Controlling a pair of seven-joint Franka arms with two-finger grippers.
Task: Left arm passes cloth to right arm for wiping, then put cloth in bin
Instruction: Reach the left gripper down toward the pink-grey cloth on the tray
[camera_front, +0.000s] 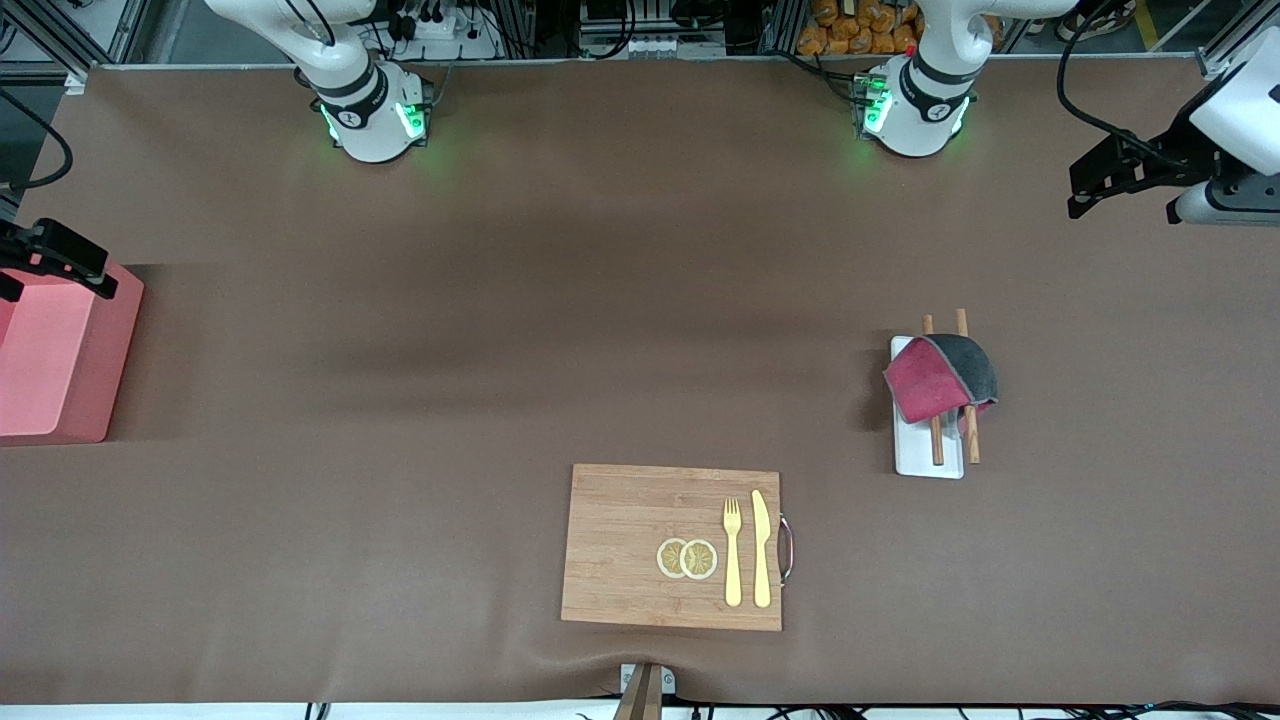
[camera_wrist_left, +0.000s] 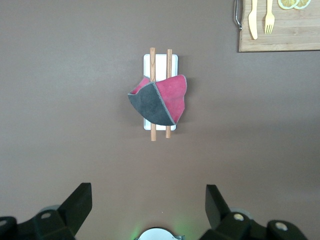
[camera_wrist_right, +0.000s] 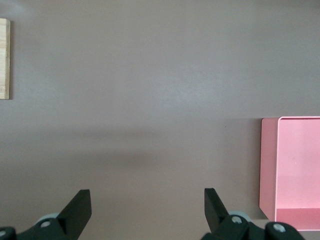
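One cloth (camera_front: 940, 378), crimson and grey, lies draped over two wooden sticks (camera_front: 966, 425) on one white tray (camera_front: 927, 450) toward the left arm's end of the tabletop (camera_front: 500, 350). One bamboo board (camera_front: 640, 550) carries one fork (camera_front: 732, 550), one knife (camera_front: 761, 548) and two lemon slices (camera_front: 687, 558). The left gripper (camera_wrist_left: 149, 202) hangs raised, fingers spread and empty; the right gripper (camera_wrist_right: 147, 209), equally released, hovers beside one pink bin (camera_front: 50, 350).

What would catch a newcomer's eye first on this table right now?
The crimson-and-grey cloth, draped over two wooden sticks on a white tray toward the left arm's end. Next, the pink bin at the right arm's end, and the bamboo board nearest the front camera, carrying a fork, knife and two lemon slices. Both hands, left and right, hang open and empty.
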